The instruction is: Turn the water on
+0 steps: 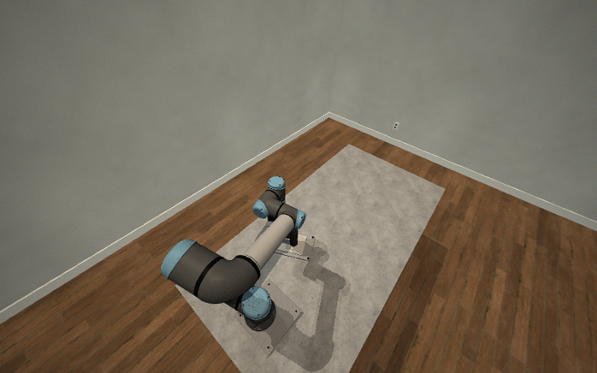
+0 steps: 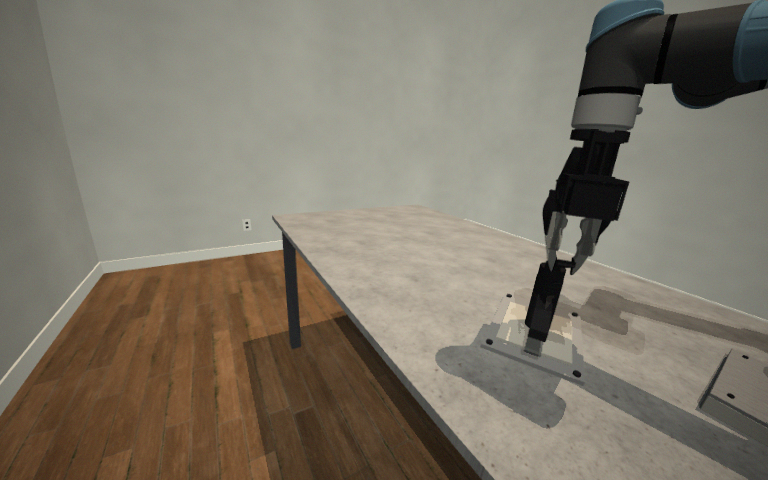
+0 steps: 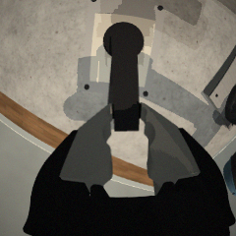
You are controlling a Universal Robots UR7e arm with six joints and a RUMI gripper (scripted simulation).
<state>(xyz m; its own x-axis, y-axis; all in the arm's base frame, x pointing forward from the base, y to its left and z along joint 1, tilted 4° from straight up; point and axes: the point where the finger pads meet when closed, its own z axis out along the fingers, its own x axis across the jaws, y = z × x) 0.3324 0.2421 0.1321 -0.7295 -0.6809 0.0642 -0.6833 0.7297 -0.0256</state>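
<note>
The tap is a black lever [image 2: 544, 302] on a pale base plate [image 2: 535, 339] bolted to the grey table. The lever stands steeply raised, close to upright, leaning a little to the right. My gripper [image 2: 565, 263] hangs from above and is shut on the lever's top end. In the wrist view the two grey fingers pinch the lever's dark tip, and the lever [image 3: 123, 74] runs down to its round base. In the top view the arm hides most of the tap [image 1: 293, 238].
The robot's own mounting plate [image 2: 736, 390] lies at the right on the table. The table's front edge [image 2: 385, 350] runs close to the left of the tap's plate. A table leg [image 2: 291, 294] stands at the far corner.
</note>
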